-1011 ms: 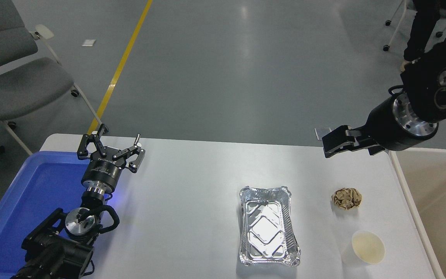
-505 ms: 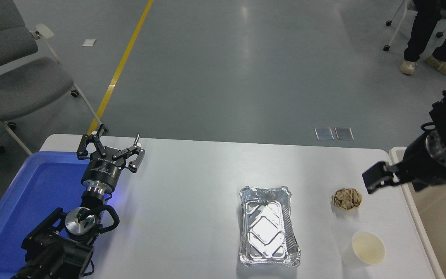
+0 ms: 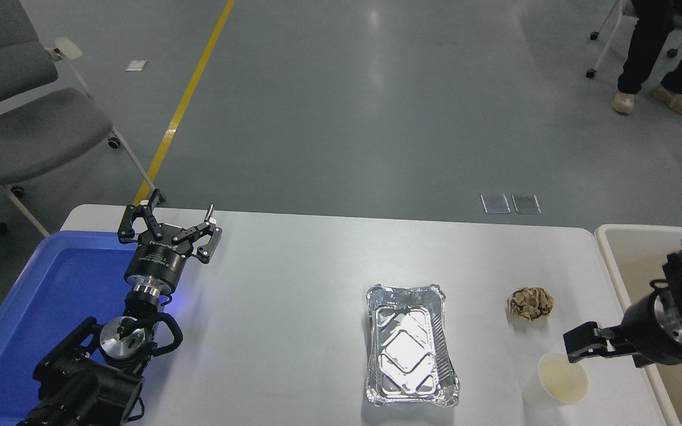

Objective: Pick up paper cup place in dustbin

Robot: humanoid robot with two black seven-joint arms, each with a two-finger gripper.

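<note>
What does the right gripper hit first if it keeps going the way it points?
Probably the paper cup: the right gripper points left, its tip over the cup's rim. Its height above the cup is unclear; it may pass over toward the foil tray.

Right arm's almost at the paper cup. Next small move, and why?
Probably ease the right gripper down and a touch nearer, so its fingers straddle the rim of the paper cup. The tip sits at the cup's far right edge, seemingly just above it, and nothing is gripped yet. The cup stands upright beside the dustbin, so the carry afterwards is short.
</note>
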